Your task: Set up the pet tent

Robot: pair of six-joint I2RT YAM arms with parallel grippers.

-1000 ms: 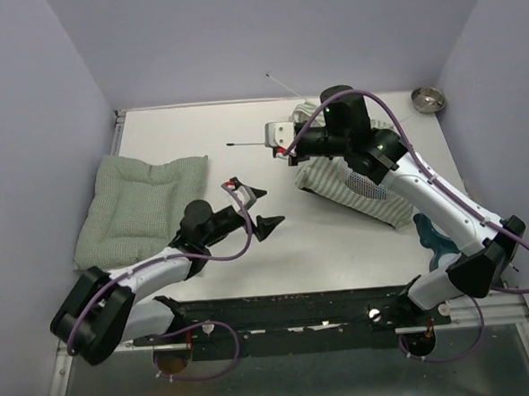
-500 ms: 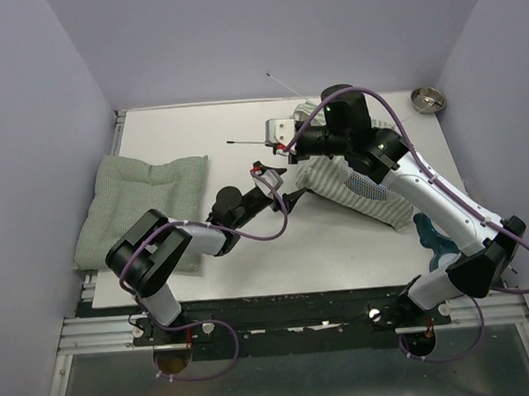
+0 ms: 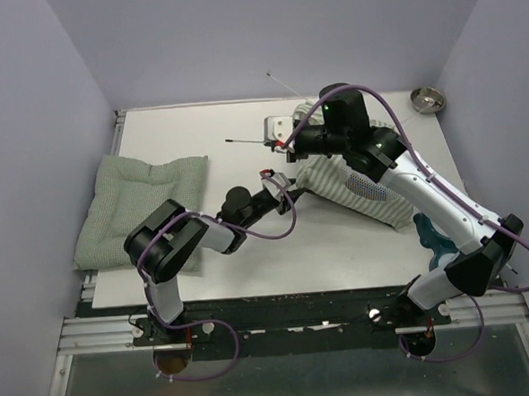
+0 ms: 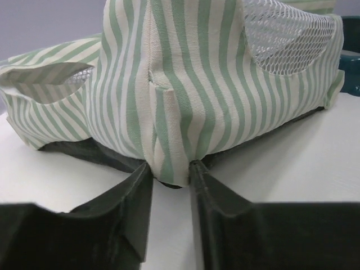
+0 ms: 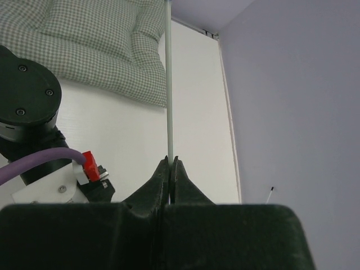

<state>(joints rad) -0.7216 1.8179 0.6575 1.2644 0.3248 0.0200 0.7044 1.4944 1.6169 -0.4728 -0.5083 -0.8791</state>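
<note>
Striped tent (image 3: 354,188) is lying slumped well right of the cushion (image 3: 144,205), left gripper (image 4: 169,169) straddling its bottom corner with jaws parted, right gripper (image 5: 170,162) pinching a thin pole (image 5: 168,84) tight.

Striped pet tent (image 3: 331,181), left arm's fingers (image 3: 287,193) at its corner, checked cushion (image 3: 139,206) well apart
</note>
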